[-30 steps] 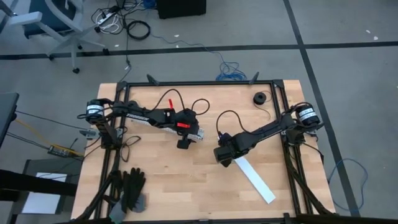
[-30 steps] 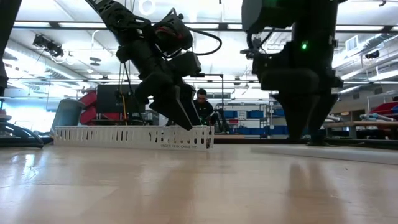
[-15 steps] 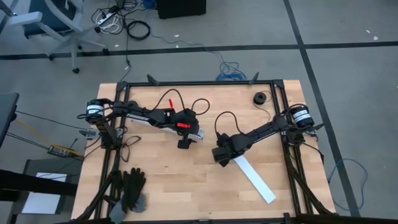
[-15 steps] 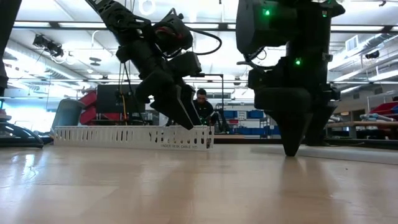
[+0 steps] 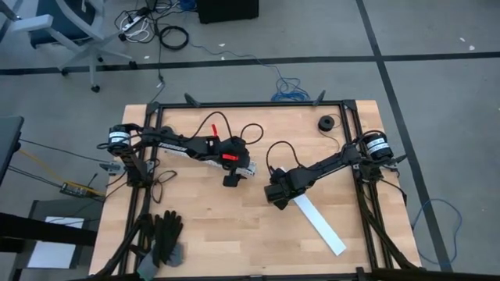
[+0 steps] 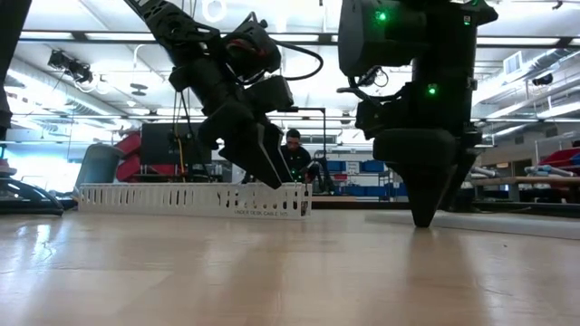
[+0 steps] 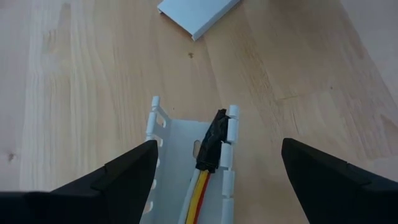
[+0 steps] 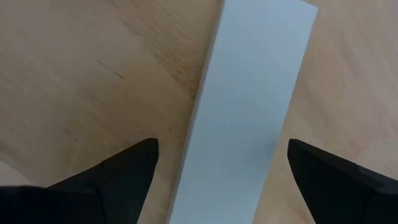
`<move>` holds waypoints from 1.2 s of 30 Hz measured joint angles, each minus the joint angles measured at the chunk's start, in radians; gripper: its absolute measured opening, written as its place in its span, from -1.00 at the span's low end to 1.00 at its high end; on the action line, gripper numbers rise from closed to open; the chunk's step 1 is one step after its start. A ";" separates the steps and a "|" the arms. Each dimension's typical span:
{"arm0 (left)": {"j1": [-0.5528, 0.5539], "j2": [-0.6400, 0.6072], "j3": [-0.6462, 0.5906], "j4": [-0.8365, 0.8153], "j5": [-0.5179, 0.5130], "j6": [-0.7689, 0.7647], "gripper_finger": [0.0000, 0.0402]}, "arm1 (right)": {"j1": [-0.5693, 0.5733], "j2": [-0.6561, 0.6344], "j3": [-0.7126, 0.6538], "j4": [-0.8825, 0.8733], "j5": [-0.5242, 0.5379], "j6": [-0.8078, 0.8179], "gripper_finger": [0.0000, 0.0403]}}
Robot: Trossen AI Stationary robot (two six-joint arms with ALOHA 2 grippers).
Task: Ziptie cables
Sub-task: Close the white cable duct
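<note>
The cables (image 7: 198, 198), yellow and red wires with a dark plug end (image 7: 210, 140), lie inside the white slotted channel (image 7: 177, 146), the plug at its open end. My left gripper (image 7: 217, 180) hangs open over that end of the channel (image 5: 244, 168), one finger on either side and apart from it. My right gripper (image 8: 221, 177) is open, pointing steeply down over the upper end of a flat white strip (image 8: 249, 106) that lies on the table right of centre (image 5: 320, 225). In the low view its fingertips (image 6: 423, 215) are down at table level. My right gripper comes from above at the white strip's end (image 8: 205, 186), with its open fingers on either side of the strip's width. Its tips show in the wrist view, and I cannot tell whether they touch the strip or the table.
A black roll (image 5: 325, 123) lies at the far right of the table and black gloves (image 5: 166, 234) lie at the near left. A black frame (image 5: 355, 140) borders the tabletop. Bare wood stretches between the two grippers. A person (image 6: 294, 149) is in the room behind.
My right gripper has sunk toward the table over the white strip's end and shifted slightly toward the table's left, rolling a little. It has stayed open.
</note>
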 joint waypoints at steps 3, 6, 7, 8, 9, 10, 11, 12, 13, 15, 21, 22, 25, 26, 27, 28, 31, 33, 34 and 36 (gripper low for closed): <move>0.000 0.000 0.000 -0.001 0.000 -0.001 0.60 | 0.000 0.000 -0.001 0.004 0.000 0.044 0.74; 0.000 0.000 0.000 -0.001 0.000 -0.001 0.60 | -0.003 0.000 -0.005 0.016 0.000 0.072 0.74; 0.000 0.000 0.000 -0.001 0.000 0.000 0.60 | -0.004 0.000 -0.010 0.027 0.000 0.081 0.74; 0.000 0.000 0.000 -0.001 0.000 -0.001 0.60 | -0.004 -0.001 -0.015 0.037 -0.001 0.088 0.74; 0.000 0.000 0.000 0.000 0.000 -0.001 0.60 | -0.005 -0.001 -0.020 0.050 -0.001 0.093 0.74; 0.000 0.000 0.000 -0.001 0.000 -0.001 0.60 | -0.005 -0.003 -0.026 0.065 -0.003 0.093 0.74; 0.000 0.000 0.000 -0.001 0.000 -0.001 0.60 | -0.005 -0.003 -0.033 0.080 -0.005 0.093 0.74; 0.000 0.000 0.000 -0.001 0.000 -0.001 0.60 | -0.006 -0.005 -0.039 0.092 -0.009 0.093 0.74; 0.000 0.000 0.000 -0.001 0.000 -0.001 0.60 | -0.006 -0.005 -0.044 0.102 -0.010 0.094 0.74; 0.000 0.000 0.000 -0.001 0.000 -0.001 0.60 | -0.007 -0.006 -0.051 0.110 -0.011 0.104 0.74; 0.000 0.000 0.000 -0.001 0.000 -0.002 0.60 | -0.015 -0.011 -0.079 0.152 -0.036 0.107 0.74; 0.000 0.000 0.000 -0.001 0.000 -0.002 0.60 | -0.016 -0.011 -0.083 0.160 -0.037 0.107 0.74; 0.000 0.000 0.000 0.000 0.000 -0.002 0.60 | -0.020 -0.011 -0.085 0.171 -0.034 0.111 0.74; 0.000 0.000 0.000 0.000 0.000 -0.002 0.60 | -0.020 -0.011 -0.085 0.174 -0.023 0.111 0.74; 0.000 0.000 0.000 0.000 0.000 -0.002 0.60 | -0.019 -0.011 -0.085 0.176 -0.005 0.111 0.74; 0.000 0.000 0.000 0.000 0.000 -0.002 0.60 | -0.018 -0.011 -0.085 0.179 0.012 0.113 0.74; 0.000 0.000 0.000 0.000 0.000 -0.002 0.60 | -0.017 -0.011 -0.085 0.182 0.031 0.147 0.74; 0.000 0.000 0.000 0.000 0.000 -0.002 0.60 | -0.017 -0.010 -0.085 0.183 0.034 0.153 0.74; 0.000 0.000 0.000 0.000 0.000 -0.002 0.60 | -0.016 -0.010 -0.085 0.183 0.037 0.154 0.74; 0.000 0.000 0.000 0.000 0.000 -0.002 0.60 | -0.016 -0.010 -0.085 0.183 0.038 0.156 0.74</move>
